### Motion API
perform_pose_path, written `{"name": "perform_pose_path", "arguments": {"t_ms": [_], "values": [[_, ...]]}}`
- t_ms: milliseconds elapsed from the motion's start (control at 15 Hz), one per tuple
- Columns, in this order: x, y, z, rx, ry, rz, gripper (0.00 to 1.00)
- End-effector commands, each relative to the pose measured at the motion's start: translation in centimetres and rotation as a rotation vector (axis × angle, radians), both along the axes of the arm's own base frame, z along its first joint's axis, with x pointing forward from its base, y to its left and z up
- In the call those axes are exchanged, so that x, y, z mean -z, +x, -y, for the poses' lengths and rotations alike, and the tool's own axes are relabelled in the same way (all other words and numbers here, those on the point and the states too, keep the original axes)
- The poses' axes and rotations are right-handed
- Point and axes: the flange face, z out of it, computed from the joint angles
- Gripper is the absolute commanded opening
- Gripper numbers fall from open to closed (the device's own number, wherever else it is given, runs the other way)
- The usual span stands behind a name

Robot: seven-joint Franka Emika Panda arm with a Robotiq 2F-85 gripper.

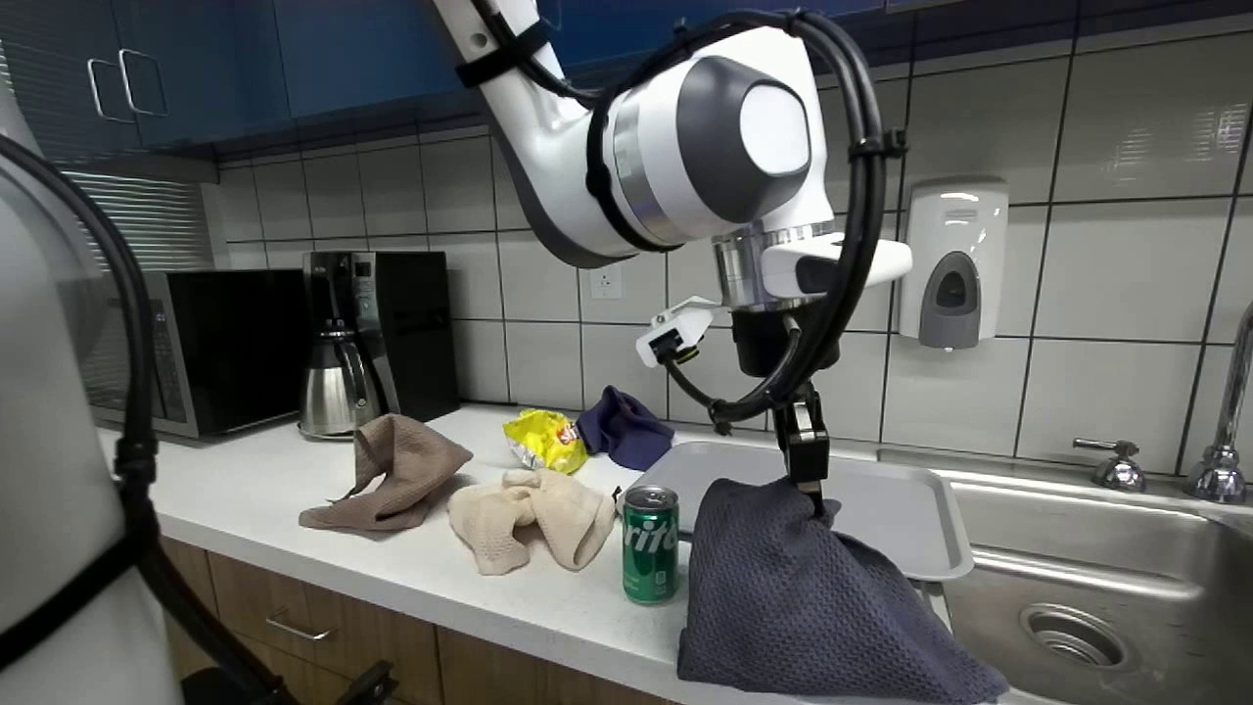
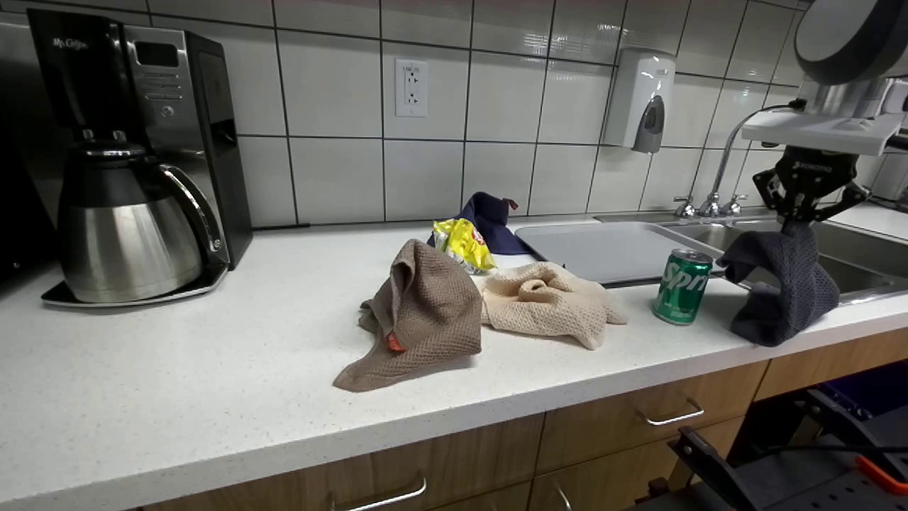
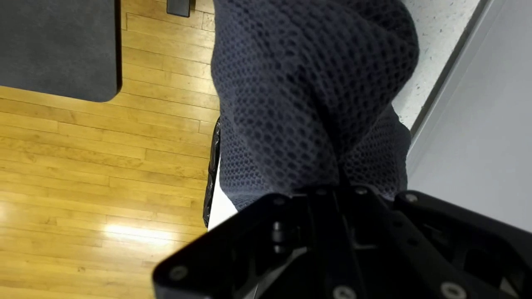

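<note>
My gripper [image 1: 811, 494] is shut on the dark grey waffle-weave cloth [image 1: 803, 607], pinching it near its top. The cloth hangs bunched down to the counter's front edge in both exterior views. In the wrist view the cloth [image 3: 291, 104] fills the space ahead of the gripper [image 3: 338, 185] and hides the fingertips. A green soda can [image 2: 682, 287] stands upright beside the cloth, apart from it. Behind the cloth lies a flat grey tray [image 1: 901, 499]. Farther along the counter sit a cream cloth [image 2: 546, 301] and a brown cloth [image 2: 429, 312], both crumpled.
A yellow snack bag [image 1: 545, 439] and a navy cloth [image 1: 624, 431] lie by the tiled wall. The steel sink [image 1: 1175, 597] with its faucet [image 1: 1224, 460] adjoins the tray. A coffee maker [image 2: 128, 234] and a microwave [image 1: 225, 343] stand at the counter's far end.
</note>
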Motion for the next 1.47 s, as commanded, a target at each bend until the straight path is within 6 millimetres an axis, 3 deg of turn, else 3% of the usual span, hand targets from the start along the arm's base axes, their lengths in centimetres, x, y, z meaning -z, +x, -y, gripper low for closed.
{"name": "perform_pose_path", "arguments": {"t_ms": [0,400,933,1000,1067,1400], "values": [[1.0,1.8,1.3,0.027,-0.006,-0.013,0.01],[3.2,4.2,2.5,0.020,0.004,-0.051,0.01],[5.5,7.4,2.5,-0.010,0.013,-0.086,0.01],[5.6,7.7,2.4,-0.007,0.017,-0.082,0.29],[5.7,8.0,2.3,-0.004,0.019,-0.082,0.30],[5.8,8.8,2.2,0.007,0.022,-0.076,0.67]]}}
